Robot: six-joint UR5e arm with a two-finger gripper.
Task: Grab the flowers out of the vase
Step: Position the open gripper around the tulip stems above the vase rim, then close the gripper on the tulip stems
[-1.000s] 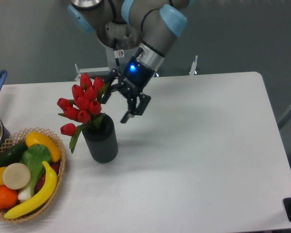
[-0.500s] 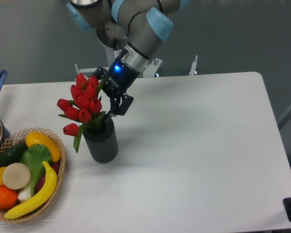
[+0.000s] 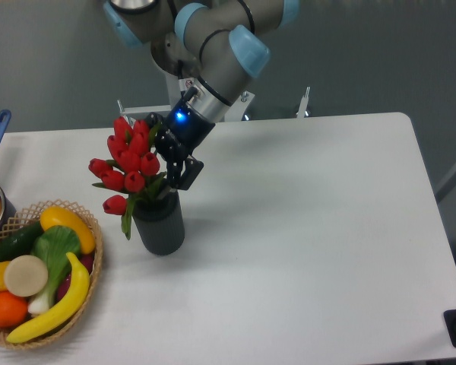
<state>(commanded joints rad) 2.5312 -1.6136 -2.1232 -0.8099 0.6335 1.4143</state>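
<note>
Tool (image 3: 169, 163) is sitting just right of the flowers (image 3: 131, 163), fingers spread, one visibly beside the bunch, nothing pinched. Flowers are standing in the vase (image 3: 159, 222) on the table (image 3: 304, 228), stems near vertical, leaning slightly left. Closing needs stems between the fingers.

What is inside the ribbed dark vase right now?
The short dark ribbed vase holds the bunch of red tulips with green leaves, buds leaning left above its mouth. The stems' lower ends are hidden by the wall. The black two-finger tool sits beside the bunch, above the rim.
</note>
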